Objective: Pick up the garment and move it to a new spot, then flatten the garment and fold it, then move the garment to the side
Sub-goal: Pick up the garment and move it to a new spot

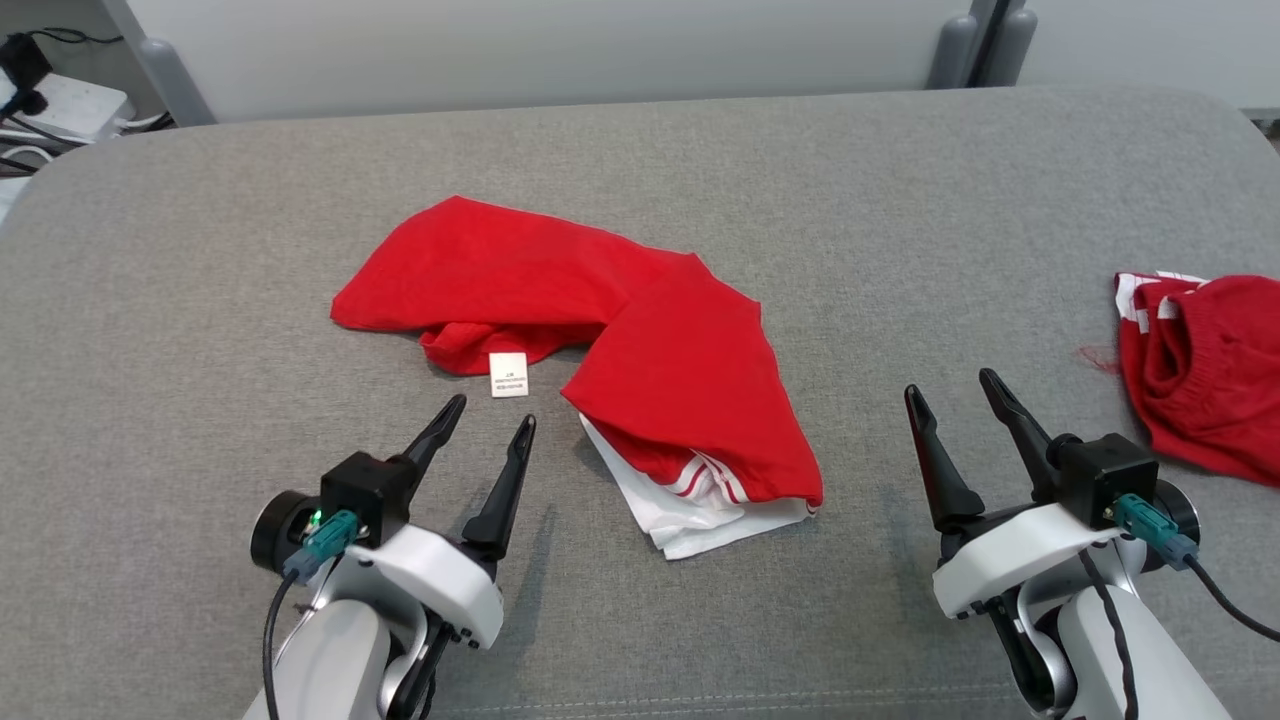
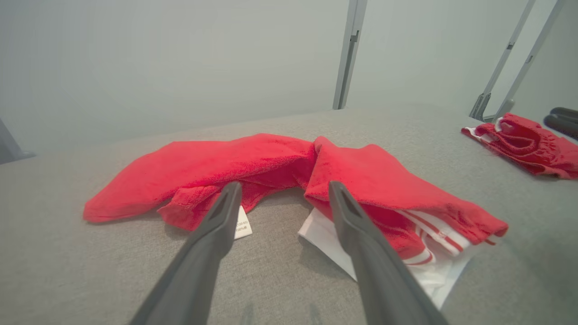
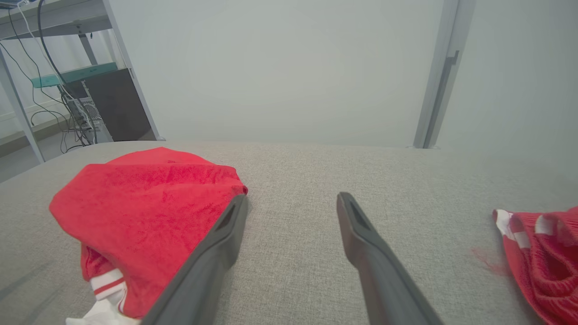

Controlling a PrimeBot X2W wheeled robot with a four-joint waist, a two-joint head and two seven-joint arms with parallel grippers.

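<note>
left pincer [image 1: 494, 410]: wide, empty | right pincer [image 1: 948, 382]: wide, empty | garment [image 1: 640, 330]: crumpled just ahead of my left tips, well left of my right | flatten, I judge: pinch one layer at opposite edges, pull apart low

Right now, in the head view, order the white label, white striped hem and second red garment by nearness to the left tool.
1. white label, just ahead of left tool.
2. white striped hem, to its right.
3. second red garment, far right.
</note>
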